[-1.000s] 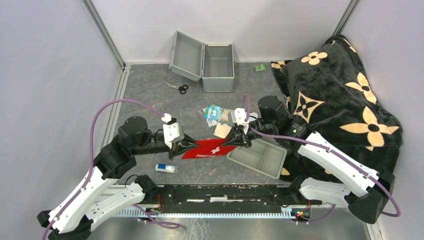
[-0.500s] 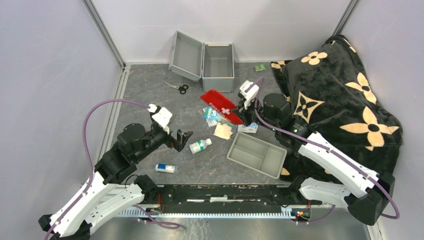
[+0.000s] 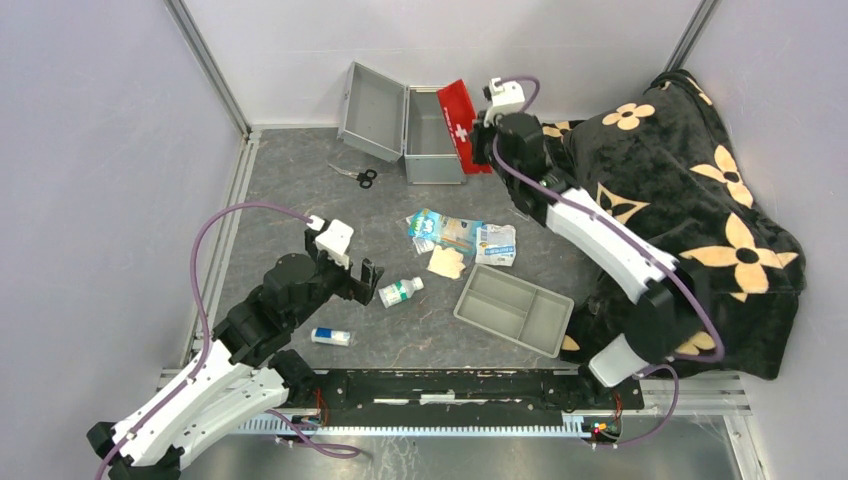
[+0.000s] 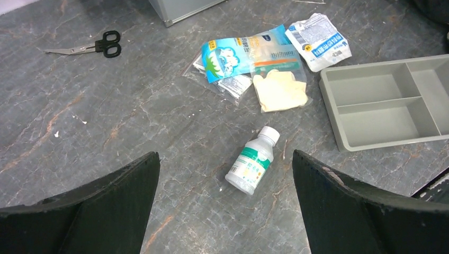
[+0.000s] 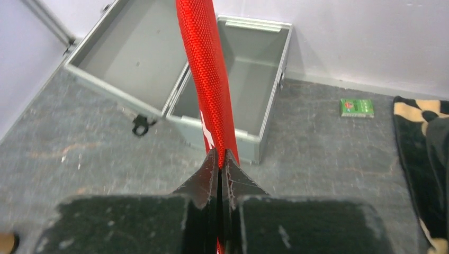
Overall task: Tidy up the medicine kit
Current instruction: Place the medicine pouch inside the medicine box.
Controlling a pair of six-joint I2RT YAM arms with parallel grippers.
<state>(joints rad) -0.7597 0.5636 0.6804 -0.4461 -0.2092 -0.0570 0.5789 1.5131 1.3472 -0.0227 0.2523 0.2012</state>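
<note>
Right gripper point(image 5: 218, 157), clenched on the red pouch point(image 5: 204, 63), holds it upright at the right rim of the open medicine kit point(image 3: 436, 167), far centre; it should lower inside the walls before releasing; left gripper point(image 4: 225, 159) gapes empty, near left.

Bright, even light from overhead (diffuse, by the soft edges) fills all three views, leaving only faint, short shadows beside the bottle point(image 4: 253, 165) and tray point(image 4: 389, 103) on the grey table point(image 4: 132, 121), while the left gripper point(image 4: 225, 156) shows as near-featureless black and the red pouch point(image 5: 209, 79) looks sharp, its weave visible.
</note>
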